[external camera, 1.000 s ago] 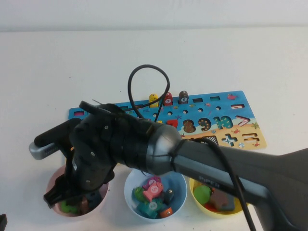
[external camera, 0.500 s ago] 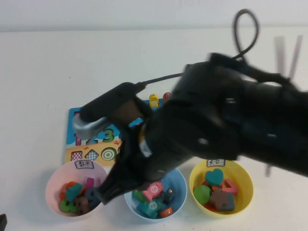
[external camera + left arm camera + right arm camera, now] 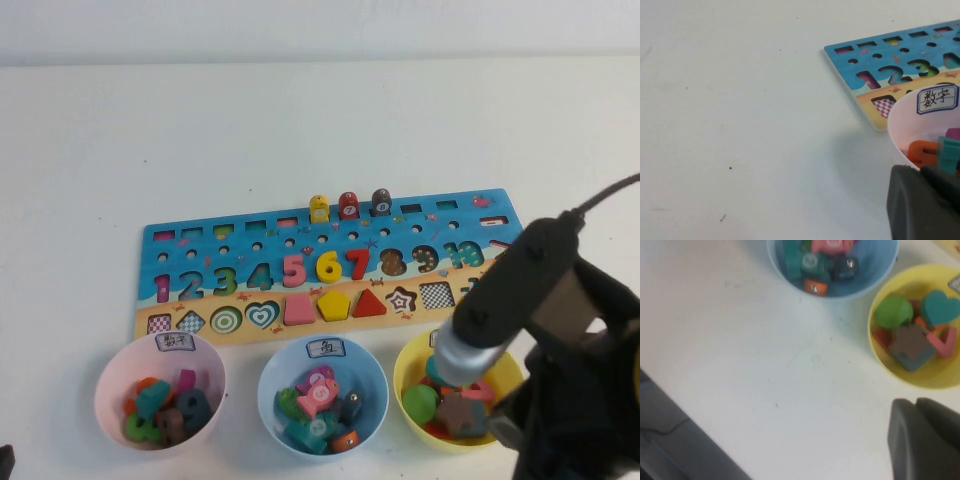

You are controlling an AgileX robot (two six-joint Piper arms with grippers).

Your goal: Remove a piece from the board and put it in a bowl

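- The board (image 3: pixel 330 275) is lying flat across the middle of the white bench (image 3: pixel 300 120), with coloured numerals sitting in its blue row and shapes in its sandy strip.
- The cut-out for 8 on the board is showing empty, between the red 7 (image 3: pixel 357 264) and the 9.
- Three round-topped pegs (image 3: pixel 349 206), yellow, red and brown, are standing upright along the board's far edge.
- The pale pink bowl (image 3: pixel 112 398) is resting just in front of the board's left end, its handwritten label facing the board.
- The piece (image 3: pixel 193 407), the dark numeral 8, is lying inside the pink bowl among other coloured numerals, toward the side nearest the light blue bowl (image 3: pixel 372 385).
- The light blue bowl is sitting in the middle of the row, holding mixed small pieces; the yellow bowl (image 3: pixel 405 372) is sitting to its right with shapes inside, including a green disc (image 3: pixel 894 311) and a teal heart (image 3: pixel 940 307).
- The right gripper (image 3: pixel 925 440) is hanging at the near right corner, above the bench just beside the yellow bowl, its jaws closed on nothing; the right arm is partly covering that bowl in the high view.
- The left gripper (image 3: pixel 922 202) is sitting low at the near left, just beside the pink bowl's rim; whether its jaws are open I cannot tell.
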